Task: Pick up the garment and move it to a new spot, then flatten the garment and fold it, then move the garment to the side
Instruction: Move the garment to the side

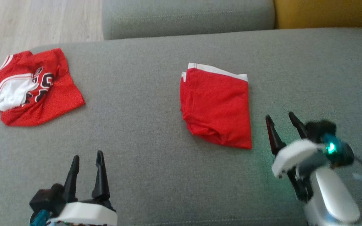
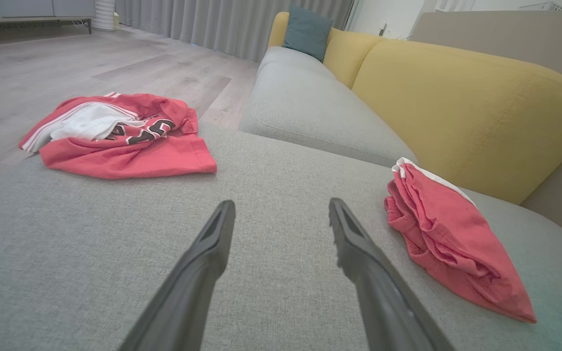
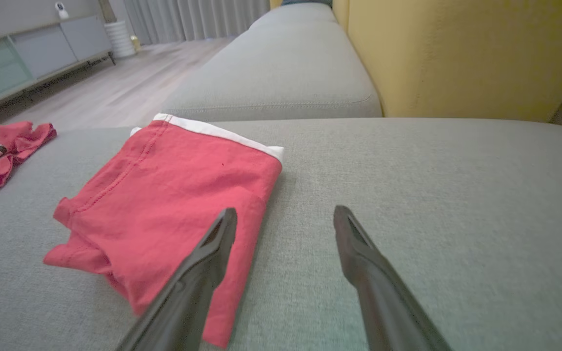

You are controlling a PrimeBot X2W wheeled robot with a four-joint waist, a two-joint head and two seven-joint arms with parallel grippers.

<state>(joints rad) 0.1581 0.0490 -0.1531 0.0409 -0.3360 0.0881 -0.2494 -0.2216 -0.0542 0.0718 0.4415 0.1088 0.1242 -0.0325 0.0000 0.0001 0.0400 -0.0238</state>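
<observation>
Two garments lie on the grey sofa seat (image 1: 143, 131). The folded red shorts (image 1: 217, 108), white waistband at the far edge, sit mid-cushion, looking squared up and ready to be shifted aside. The right gripper (image 1: 279, 116) hovers just beside their near right corner, jaws released and empty, likely poised for that move. The left gripper (image 1: 87, 155) hangs well apart, jaws also released. A crumpled red jersey (image 1: 33, 91) lies at the far left.
</observation>
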